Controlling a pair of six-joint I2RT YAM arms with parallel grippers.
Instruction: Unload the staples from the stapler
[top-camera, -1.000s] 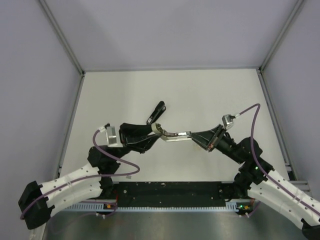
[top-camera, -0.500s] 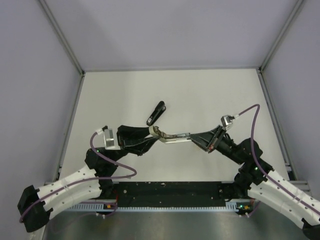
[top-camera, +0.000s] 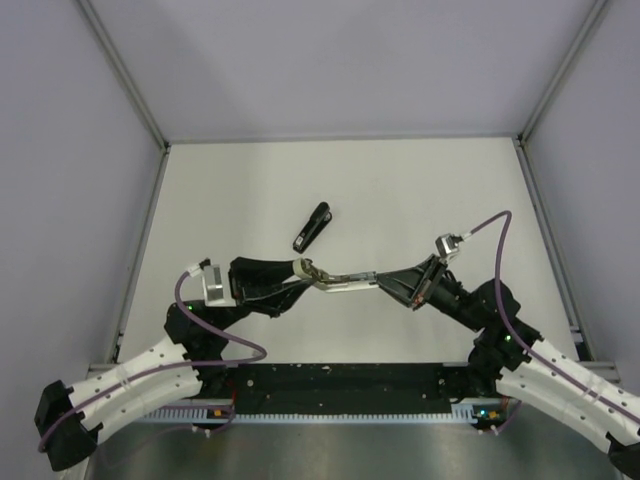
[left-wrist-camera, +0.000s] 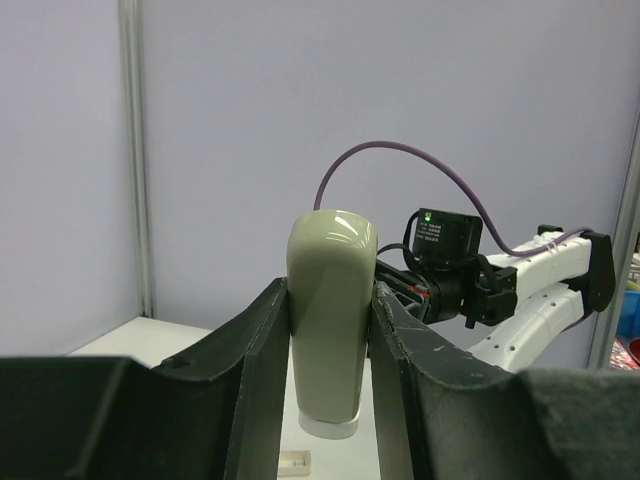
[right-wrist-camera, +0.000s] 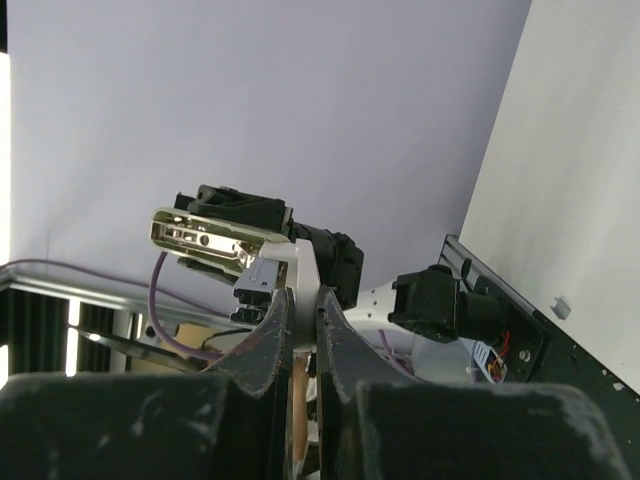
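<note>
1. Found a black object lying flat and slanted on the table (top-camera: 420, 190), beyond both grippers and touched by neither.
2. Saw the left gripper (top-camera: 300, 271) clamped at a middling width on an opened grey-green stapler (left-wrist-camera: 330, 320), upright between its fingers (left-wrist-camera: 262, 375) in the left wrist view.
3. Noted a bright metal strip (top-camera: 350, 280) reaching from that stapler across to the right gripper (top-camera: 385, 283), both raised off the table.
4. Saw the right gripper's jaws pinched almost together on the strip's end; made out only a thin edge between its fingers (right-wrist-camera: 270, 345) in the right wrist view.
5. Spotted a small pale piece (left-wrist-camera: 293, 460) on the table below the stapler; could not tell what.
</note>
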